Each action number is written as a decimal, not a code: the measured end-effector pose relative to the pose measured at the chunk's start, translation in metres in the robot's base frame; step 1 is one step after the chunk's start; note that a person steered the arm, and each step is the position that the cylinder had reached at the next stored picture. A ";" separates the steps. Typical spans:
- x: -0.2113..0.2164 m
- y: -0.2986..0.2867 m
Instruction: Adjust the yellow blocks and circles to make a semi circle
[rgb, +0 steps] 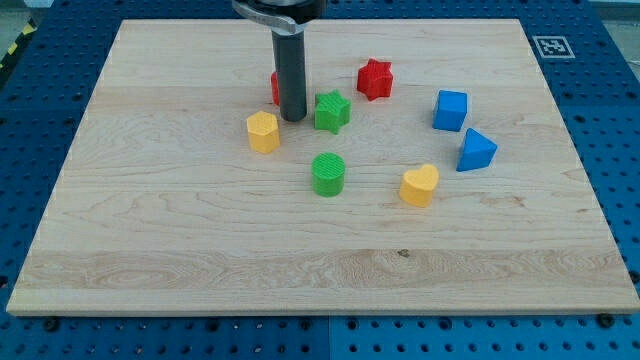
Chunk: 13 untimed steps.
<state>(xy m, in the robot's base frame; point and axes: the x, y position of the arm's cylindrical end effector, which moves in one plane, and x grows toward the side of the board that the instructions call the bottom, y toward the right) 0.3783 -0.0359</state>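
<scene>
My jawless rod tip (293, 118) sat between the yellow hexagon block (263, 131) and green star block (332, 111), risking nudging the star instead.

My tip (293, 119) sits hemmed in: yellow hexagon block (263, 132) just left, green star block (332, 111) just right, a red block (275, 88) partly hidden behind. The board (150, 250) lies open along its bottom edge and both bottom corners.

Pale wooden board (200, 250) on blue perforated table (610, 120); even light
</scene>
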 end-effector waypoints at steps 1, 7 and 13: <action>-0.002 0.014; -0.037 -0.026; -0.015 -0.120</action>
<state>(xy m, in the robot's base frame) 0.3631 -0.1561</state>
